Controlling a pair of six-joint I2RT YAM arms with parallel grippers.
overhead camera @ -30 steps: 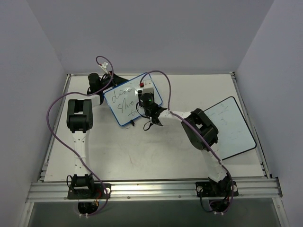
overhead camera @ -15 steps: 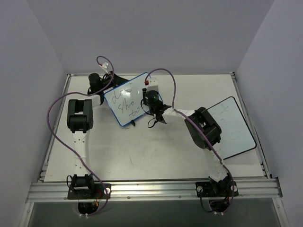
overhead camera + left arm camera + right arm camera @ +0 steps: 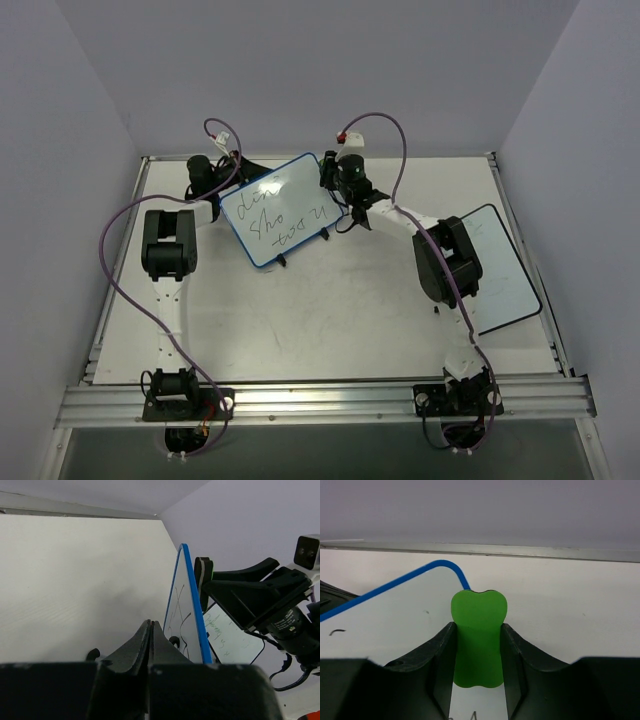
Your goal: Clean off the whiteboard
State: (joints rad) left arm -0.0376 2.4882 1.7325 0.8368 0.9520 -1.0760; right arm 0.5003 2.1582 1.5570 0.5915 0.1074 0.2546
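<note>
Whiteboard (image 3: 278, 208) stands near-upright, far left-centre of table (image 3: 300, 320), writing partly erased. R gripper (image 3: 478, 630) clamps green eraser (image 3: 479, 610) at its corner; L gripper (image 3: 150, 630) pinched closed alongside, contents indiscernible. Risk: wipe pressure topples unbraced board.

The whiteboard (image 3: 280, 212) is small and white, with a rounded blue frame and black scrawled writing across its face. It stands propped on little black feet, just right of the shut left claw (image 3: 151, 627). Its top corner is by the right claw (image 3: 478, 635) and its green eraser (image 3: 478, 612).
</note>
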